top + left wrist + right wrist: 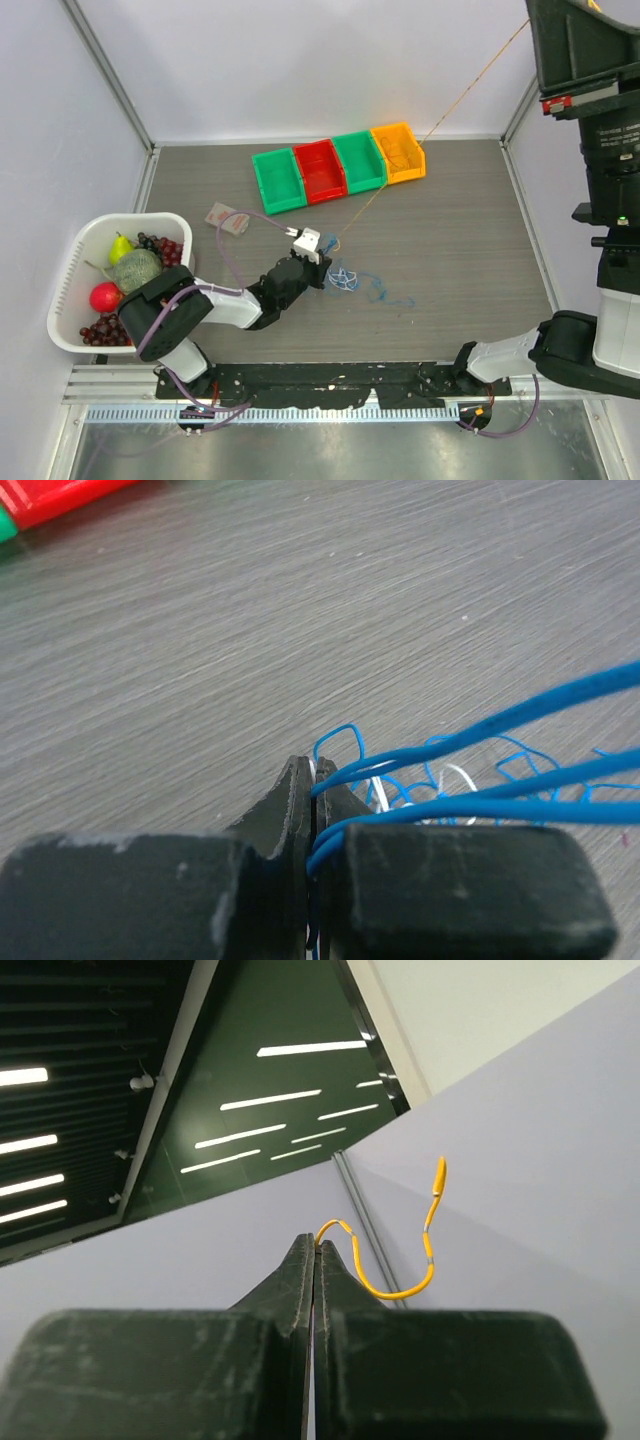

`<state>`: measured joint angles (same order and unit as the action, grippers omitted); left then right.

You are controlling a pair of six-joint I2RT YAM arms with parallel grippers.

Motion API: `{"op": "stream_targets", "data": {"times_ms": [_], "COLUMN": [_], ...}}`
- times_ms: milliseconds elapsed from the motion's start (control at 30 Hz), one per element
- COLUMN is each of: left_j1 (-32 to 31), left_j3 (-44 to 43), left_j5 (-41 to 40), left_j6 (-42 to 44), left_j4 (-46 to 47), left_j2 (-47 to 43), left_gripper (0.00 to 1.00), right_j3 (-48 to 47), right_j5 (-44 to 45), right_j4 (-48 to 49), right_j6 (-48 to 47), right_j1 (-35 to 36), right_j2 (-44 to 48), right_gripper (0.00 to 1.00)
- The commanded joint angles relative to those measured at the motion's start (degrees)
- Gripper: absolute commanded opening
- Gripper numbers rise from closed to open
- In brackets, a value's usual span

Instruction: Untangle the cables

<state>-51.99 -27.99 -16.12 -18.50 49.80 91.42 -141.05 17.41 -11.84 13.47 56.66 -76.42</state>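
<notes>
The cables lie as a small tangle on the table: a blue cable (pixel 345 279) in loose loops, with a whitish one (pixel 461 775) among them. My left gripper (pixel 315 767) is low at the tangle's left side, shut on blue cable (pixel 480 730) strands that run off to the right. An orange-yellow cable (pixel 450 105) stretches taut from the tangle up to the top right corner. My right gripper (pixel 316 1242) is raised high there, shut on that orange-yellow cable (pixel 400 1290), whose free end curls past the fingertips.
A row of bins stands at the back: green (pixel 278 180), red (pixel 320 170), green (pixel 358 162) and orange (pixel 398 152). A white basket (pixel 130 218) of fruit sits at the left. A small packet (pixel 228 218) lies beside it.
</notes>
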Motion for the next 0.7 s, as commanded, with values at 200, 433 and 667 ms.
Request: {"op": "stream_targets", "data": {"times_ms": [200,433,667], "left_j1": [2.94,2.86,2.86], "left_j3": [2.86,-1.89,-5.06], "left_j5": [0.99,8.91,10.32], "left_j6": [-2.94,-5.67,-6.55], "left_j4": [-12.16,-29.83,-41.79], "left_j2": [-5.19,-17.66,-21.8], "left_gripper": [0.0,0.0,0.0], "right_j3": [16.98,58.92,96.62], "right_j5": [5.87,25.62,34.71], "right_j4": [9.11,5.86,-14.12], "right_j6": [-6.35,-5.57,21.0], "right_j1": [0.2,0.2,0.2], "right_j2": [10.23,27.27,42.3], "right_gripper": [0.01,0.01,0.01]}}
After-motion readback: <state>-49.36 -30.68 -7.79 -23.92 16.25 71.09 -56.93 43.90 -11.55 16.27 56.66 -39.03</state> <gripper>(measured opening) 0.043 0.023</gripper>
